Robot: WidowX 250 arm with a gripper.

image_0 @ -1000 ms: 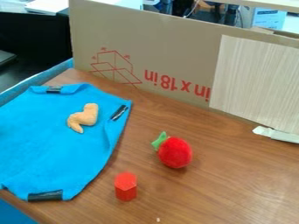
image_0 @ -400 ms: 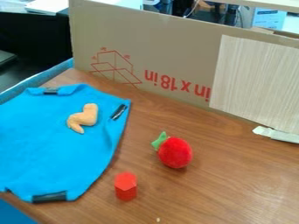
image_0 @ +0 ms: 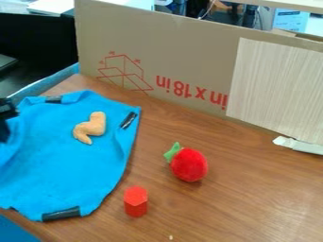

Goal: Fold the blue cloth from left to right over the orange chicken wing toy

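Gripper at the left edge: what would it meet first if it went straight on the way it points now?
The gripper seems to point down, so probably the blue cloth first; its height is unclear.

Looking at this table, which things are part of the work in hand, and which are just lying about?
In hand:
- black gripper, at the picture's left edge, over or beside the cloth
- blue cloth, spread on the table

Lying about:
- orange plush piece, on the cloth
- red plush fruit
- red block
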